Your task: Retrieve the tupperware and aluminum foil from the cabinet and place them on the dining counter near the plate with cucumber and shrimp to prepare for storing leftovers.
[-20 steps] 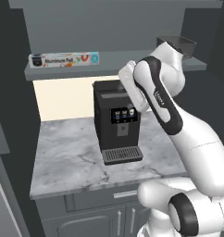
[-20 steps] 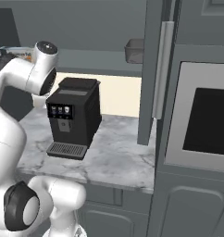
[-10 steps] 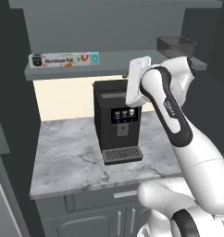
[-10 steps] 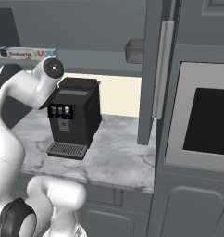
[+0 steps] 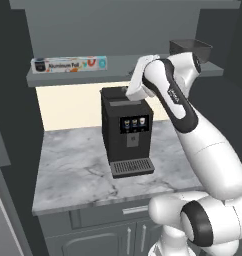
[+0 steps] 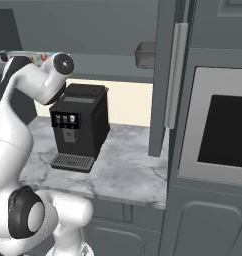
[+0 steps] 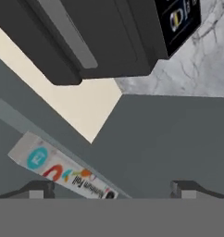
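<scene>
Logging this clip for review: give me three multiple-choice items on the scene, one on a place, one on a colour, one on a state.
1. Where does the long slim light-grey aluminum foil carton lie?
A. on the grey cabinet shelf
B. on the marble counter
C. on the oven

2. What colour is the boxy coffee machine?
A. white
B. black
C. red

3. How are the fingers of the hand set?
A. closed on the carton
B. closed on nothing
C. apart, holding nothing

Answers: 1 A, the carton rests on the shelf above the counter; 2 B, its body is black; 3 C, the hand view shows both tips wide apart.
</scene>
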